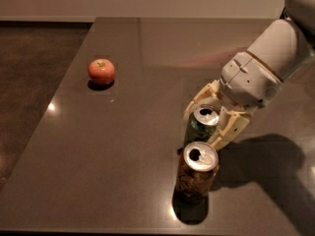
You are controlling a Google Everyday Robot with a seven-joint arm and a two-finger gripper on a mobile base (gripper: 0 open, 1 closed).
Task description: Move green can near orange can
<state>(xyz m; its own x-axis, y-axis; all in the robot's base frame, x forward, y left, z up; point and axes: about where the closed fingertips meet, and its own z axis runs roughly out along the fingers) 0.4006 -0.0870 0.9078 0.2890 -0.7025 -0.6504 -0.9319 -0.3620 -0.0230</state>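
The green can (202, 124) stands upright just behind the orange can (197, 173), almost touching it, near the table's front edge. My gripper (215, 117) comes in from the right. Its cream fingers (231, 129) sit on either side of the green can's top and are starting to open. The green can's lower part is hidden behind the orange can, so I cannot tell whether it rests on the table. The orange can stands upright with its open silver top showing.
A red-orange apple (101, 71) lies at the far left of the dark table (123, 146). The table's left edge drops to a dark floor (34, 82). My white arm (275, 58) reaches in from the upper right.
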